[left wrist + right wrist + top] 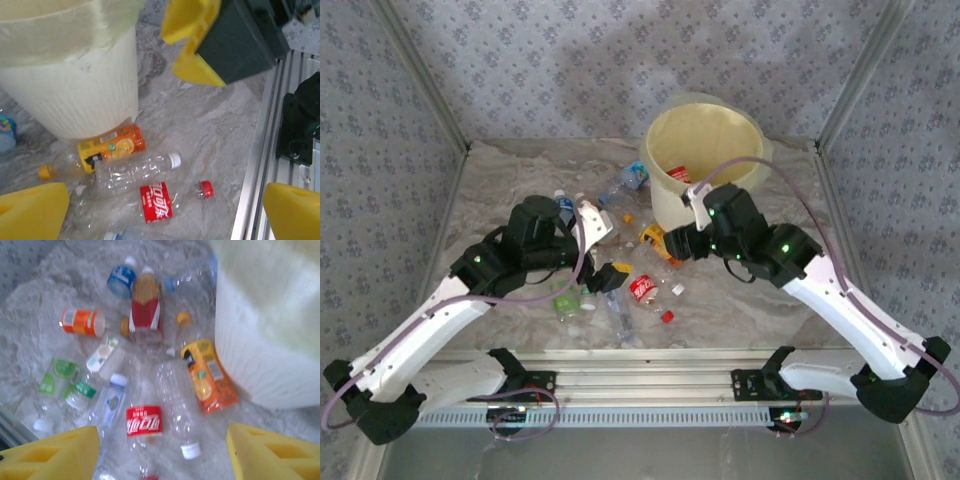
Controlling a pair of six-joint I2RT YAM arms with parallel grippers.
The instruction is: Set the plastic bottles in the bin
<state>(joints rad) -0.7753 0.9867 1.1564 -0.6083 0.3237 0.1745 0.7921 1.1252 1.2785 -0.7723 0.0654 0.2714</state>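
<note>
Several plastic bottles lie in a heap on the marble table in front of the bin (705,150). Among them are a red-labelled bottle (643,288), an orange one (653,238) against the bin's foot, and a clear white-capped one (180,410). My right gripper (162,455) hangs open over the red-labelled bottle (144,421) and the clear one, holding nothing. In the top view the right gripper (665,245) sits at the front edge of the bin. My left gripper (160,215) is wide open and empty above the red-labelled bottle (156,201). From above, the left gripper (608,277) hovers over the heap's middle.
Inside the bin lies a red-labelled bottle (678,175). The right gripper's yellow fingers (195,35) hang close in front of the left wrist camera. More bottles with blue (120,280), orange-white (80,322) and green (60,377) labels lie further left. A metal rail (260,165) edges the table.
</note>
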